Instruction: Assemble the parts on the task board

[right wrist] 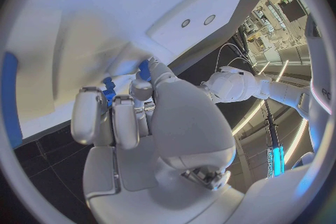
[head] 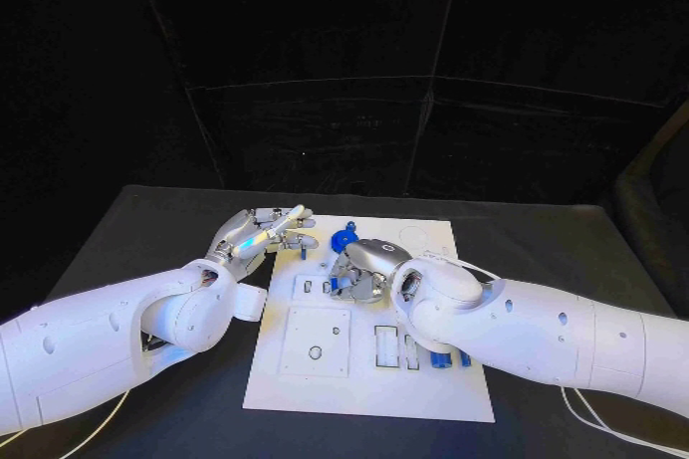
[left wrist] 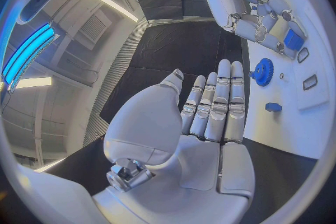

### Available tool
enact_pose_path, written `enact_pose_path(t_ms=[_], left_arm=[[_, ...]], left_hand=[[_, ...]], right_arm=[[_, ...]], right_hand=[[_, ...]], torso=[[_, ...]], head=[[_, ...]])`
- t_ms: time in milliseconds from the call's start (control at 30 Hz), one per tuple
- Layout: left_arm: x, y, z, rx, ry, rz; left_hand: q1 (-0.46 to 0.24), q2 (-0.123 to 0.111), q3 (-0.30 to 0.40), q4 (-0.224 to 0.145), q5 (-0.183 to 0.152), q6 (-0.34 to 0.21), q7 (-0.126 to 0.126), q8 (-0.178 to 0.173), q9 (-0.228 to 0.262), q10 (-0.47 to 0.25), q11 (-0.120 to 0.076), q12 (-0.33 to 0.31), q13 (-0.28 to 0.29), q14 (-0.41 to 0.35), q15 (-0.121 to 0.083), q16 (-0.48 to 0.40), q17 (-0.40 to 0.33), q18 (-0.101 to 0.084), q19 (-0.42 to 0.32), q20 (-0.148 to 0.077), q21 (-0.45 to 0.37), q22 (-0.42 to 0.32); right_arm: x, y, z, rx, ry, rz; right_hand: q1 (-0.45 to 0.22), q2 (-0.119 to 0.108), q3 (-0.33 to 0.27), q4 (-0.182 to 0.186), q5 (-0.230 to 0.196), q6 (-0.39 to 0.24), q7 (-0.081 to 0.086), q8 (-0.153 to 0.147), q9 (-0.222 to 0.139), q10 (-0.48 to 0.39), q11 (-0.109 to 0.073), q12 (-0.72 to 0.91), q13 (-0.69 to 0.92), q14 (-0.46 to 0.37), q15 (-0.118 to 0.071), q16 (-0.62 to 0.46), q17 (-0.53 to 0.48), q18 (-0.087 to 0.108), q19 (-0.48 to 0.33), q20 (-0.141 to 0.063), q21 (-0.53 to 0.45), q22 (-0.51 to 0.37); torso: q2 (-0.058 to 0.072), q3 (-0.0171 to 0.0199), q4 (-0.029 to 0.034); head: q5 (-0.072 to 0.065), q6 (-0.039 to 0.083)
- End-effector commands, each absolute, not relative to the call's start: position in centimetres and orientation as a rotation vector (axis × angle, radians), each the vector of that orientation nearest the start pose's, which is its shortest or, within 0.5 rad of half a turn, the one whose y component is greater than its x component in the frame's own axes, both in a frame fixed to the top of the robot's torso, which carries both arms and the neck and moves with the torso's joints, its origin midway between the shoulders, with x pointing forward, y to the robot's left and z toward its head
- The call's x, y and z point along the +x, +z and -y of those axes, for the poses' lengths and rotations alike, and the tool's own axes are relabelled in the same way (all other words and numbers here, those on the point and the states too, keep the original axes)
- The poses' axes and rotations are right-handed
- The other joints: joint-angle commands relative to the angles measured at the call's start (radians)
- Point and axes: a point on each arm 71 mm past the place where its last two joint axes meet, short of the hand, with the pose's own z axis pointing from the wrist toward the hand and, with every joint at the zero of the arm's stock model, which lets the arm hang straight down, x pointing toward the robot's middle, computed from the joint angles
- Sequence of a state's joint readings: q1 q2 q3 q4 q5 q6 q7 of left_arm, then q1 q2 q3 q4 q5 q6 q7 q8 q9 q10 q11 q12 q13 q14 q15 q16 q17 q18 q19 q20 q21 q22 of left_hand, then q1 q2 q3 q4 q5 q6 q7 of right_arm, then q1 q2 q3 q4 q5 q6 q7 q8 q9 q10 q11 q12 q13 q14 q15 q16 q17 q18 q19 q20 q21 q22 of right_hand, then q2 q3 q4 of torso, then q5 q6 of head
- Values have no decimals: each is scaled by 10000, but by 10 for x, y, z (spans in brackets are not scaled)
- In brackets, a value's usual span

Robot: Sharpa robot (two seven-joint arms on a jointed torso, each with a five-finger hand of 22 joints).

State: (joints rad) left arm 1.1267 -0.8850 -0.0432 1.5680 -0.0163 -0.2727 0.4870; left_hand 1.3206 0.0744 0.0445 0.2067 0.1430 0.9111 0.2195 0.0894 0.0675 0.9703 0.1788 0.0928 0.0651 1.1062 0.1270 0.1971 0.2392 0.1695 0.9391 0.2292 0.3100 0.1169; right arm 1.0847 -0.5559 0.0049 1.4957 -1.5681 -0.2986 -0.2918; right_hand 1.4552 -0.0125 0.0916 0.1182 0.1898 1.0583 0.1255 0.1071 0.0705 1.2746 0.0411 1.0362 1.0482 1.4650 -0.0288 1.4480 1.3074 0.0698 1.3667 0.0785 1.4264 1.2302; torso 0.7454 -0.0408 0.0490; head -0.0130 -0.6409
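The white task board [head: 366,384] lies in the middle of the black table. My right hand [head: 362,270] is curled down over the board's far middle and pinches a small blue part [right wrist: 108,89] in its fingertips, close to the board face [right wrist: 84,22]. That blue part [left wrist: 293,40] also shows between the right hand's fingers [left wrist: 255,8]. A blue gear [head: 344,240] stands on the board just beyond the right hand, and it appears again in the left wrist view [left wrist: 263,71]. My left hand [head: 266,232] hovers at the board's far left edge, flat and holding nothing, fingers straight [left wrist: 213,109].
A small blue piece [left wrist: 273,107] lies on the board near the gear. Several blue parts [head: 431,357] stand beside empty slots at the board's near right. A raised square plate [head: 316,342] with a hole sits at the near left. Black table [head: 158,220] surrounds the board.
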Motion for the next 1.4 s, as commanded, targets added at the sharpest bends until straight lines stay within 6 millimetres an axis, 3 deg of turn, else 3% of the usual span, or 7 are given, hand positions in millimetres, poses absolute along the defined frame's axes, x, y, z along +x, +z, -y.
enact_pose_path(t_ms=[33,700,1000,1067,1133,1167,1400], left_arm=[[467,-202,-214,-11009,-16320,-13960],[467,-202,-213,-11012,-16325,-13974],[467,-202,-213,-11013,-16323,-13975],[467,-202,-213,-11015,-16319,-13975],[467,-202,-213,-11015,-16314,-13972],[467,-202,-213,-11015,-16316,-13972],[467,-202,-214,-11017,-16303,-13966]], left_hand=[[92,17,-4,-81,-10,-21,46,-29,5,-28,-16,-22,-2,-63,-32,-57,13,127,-36,31,-47,-13],[105,21,10,-100,-10,-5,46,-25,7,-16,-18,-11,0,-56,-35,-63,33,129,-33,31,-46,-17],[105,21,10,-100,-10,-5,46,-25,7,-16,-18,-11,0,-56,-35,-63,33,129,-33,31,-46,-17],[105,21,10,-100,-10,-5,46,-25,7,-16,-18,-11,0,-56,-35,-63,33,129,-33,31,-46,-17],[105,21,10,-100,-10,-5,46,-25,7,-16,-18,-11,0,-56,-35,-63,33,129,-33,31,-46,-17],[106,21,10,-101,-10,-5,46,-25,7,-16,-18,-11,0,-55,-35,-63,34,129,-33,31,-46,-17],[139,39,48,-142,-7,41,-10,-12,12,37,-53,24,6,-1,-59,-55,85,140,-4,19,-30,-20]], right_arm=[[457,-228,70,-2175,6808,-17862],[457,-228,70,-1990,6625,-17815],[458,-222,72,-1320,6993,-16821],[458,-219,72,-1199,7174,-16503],[457,-217,72,-1076,7387,-16186],[456,-216,71,-1000,7513,-16010],[449,-206,73,-670,8391,-14840]], right_hand=[[-212,-120,-15,98,219,-108,51,-76,-15,-118,12,-71,-41,628,-4,-35,618,26,-66,33,-53,-33],[-572,-354,-27,287,436,-283,102,-191,-26,-232,61,-262,-224,620,33,-67,591,50,-136,66,-122,-150],[-1200,-837,-463,712,457,-793,197,-374,-44,-884,173,-1150,-1121,579,125,-179,452,108,-315,146,-282,-447],[-1304,-946,-618,848,689,-881,218,-371,-38,-955,196,-1196,-1201,565,145,-216,410,117,-344,168,-315,-495],[-1444,-1093,-946,1084,1326,-985,250,-351,-31,-1019,216,-1193,-1267,555,168,-251,376,127,-373,194,-355,-552],[-1482,-1122,-1063,1162,1446,-1015,253,-345,-31,-1045,228,-1196,-1294,552,178,-264,362,133,-385,198,-370,-576],[-1373,-1110,-1592,1525,1603,-1144,288,-299,-31,-1166,266,-1170,-1417,557,207,-276,369,137,-382,231,-398,-598]], torso=[[5,1,-1],[2,9,-5],[7,10,-3],[9,8,0],[4,4,0],[0,5,-1],[-1,25,-15]], head=[[0,2],[-20,-1],[-27,-2],[-30,0],[-34,8],[-32,13],[-4,42]])
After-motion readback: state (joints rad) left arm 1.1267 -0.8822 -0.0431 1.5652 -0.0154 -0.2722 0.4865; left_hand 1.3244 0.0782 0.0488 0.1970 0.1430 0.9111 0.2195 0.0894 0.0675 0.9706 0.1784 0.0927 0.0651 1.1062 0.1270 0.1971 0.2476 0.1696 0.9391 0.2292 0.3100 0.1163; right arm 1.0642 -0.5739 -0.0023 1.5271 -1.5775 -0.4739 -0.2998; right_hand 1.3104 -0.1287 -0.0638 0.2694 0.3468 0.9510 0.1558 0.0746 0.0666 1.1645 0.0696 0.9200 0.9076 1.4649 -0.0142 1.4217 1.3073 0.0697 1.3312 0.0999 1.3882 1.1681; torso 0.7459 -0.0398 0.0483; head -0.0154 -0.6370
